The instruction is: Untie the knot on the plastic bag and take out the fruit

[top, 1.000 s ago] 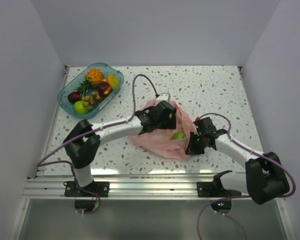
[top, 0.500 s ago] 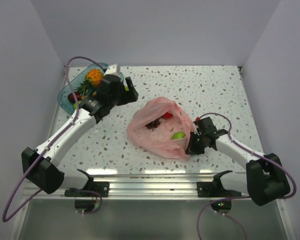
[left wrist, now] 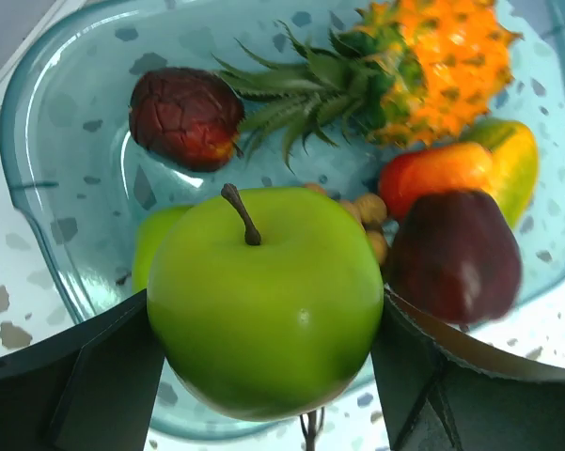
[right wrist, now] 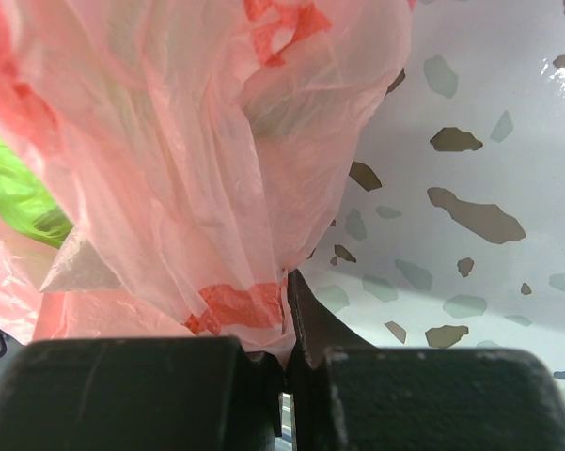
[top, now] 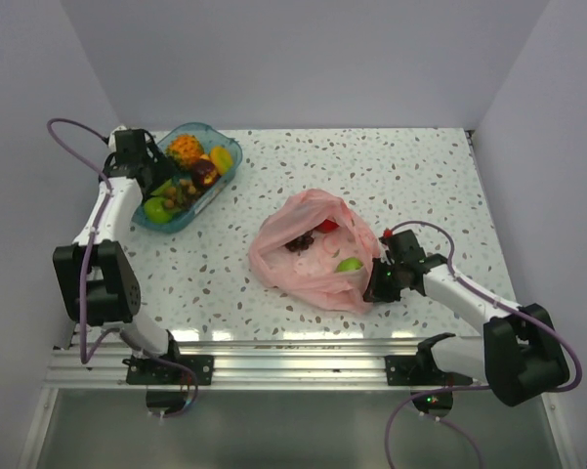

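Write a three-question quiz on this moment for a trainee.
1. True or false: the left tool grips a green apple over the blue tray.
2. The right tool is shut on: A the pink bag, B a pineapple, C nothing.
3. What colour is the fruit lying in the bag nearest the right tool?
Key: 1 true; 2 A; 3 green.

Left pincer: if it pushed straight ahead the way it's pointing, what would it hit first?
The left pincer, gripping a green apple, points into the blue tray; it would probably meet the second green fruit there first, though depth is unclear.
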Motion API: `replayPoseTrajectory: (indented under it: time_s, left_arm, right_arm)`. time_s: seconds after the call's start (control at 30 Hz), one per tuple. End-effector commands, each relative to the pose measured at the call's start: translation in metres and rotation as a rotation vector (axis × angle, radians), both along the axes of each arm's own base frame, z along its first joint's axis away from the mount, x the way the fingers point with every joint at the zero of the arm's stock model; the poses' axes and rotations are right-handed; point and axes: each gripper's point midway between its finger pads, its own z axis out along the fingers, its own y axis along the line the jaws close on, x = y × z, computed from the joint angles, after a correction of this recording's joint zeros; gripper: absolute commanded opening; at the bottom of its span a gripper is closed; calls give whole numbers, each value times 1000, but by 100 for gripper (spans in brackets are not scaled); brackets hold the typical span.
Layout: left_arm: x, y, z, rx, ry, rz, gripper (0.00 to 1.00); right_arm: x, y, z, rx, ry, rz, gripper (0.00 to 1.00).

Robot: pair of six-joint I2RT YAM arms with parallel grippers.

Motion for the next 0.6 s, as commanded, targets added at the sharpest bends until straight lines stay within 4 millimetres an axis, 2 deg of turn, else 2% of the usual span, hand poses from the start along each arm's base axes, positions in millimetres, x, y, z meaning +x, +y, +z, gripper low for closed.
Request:
replayPoseTrajectory:
  time_s: [0.0,0.07,0.17,0.2,0.23,0.4,0.47,0.5,0.57]
  left_arm:
    - [27,29,16,52,-54,43,77]
    - [35,39,7,47,-32,61,79]
    - [42,46,0,38,-21,71,87]
    - [43,46,-1,34,-20,69,96]
    - [45,47,-1,33,-24,66,100]
    - [42,37,6,9,-49,24,100]
    - [33,32,12,4,-59,14,100]
    - [28,28,26,-3,-91,-2,100]
    - [16,14,24,-15,-94,-34,100]
  right_arm:
    - [1,3,2,20,-15,11,0]
    - [1,4,1,23,-9,14,0]
    - [1,4,0,22,-3,16,0]
    - [1,4,0,23,-6,17,0]
    - [1,4,0,23,-6,16,0]
    - [2,4,0,22,-6,14,0]
    - [1,4,1,23,-7,14,0]
    - [2,3,1,21,-13,14,0]
    - [2,3,1,21,-13,12,0]
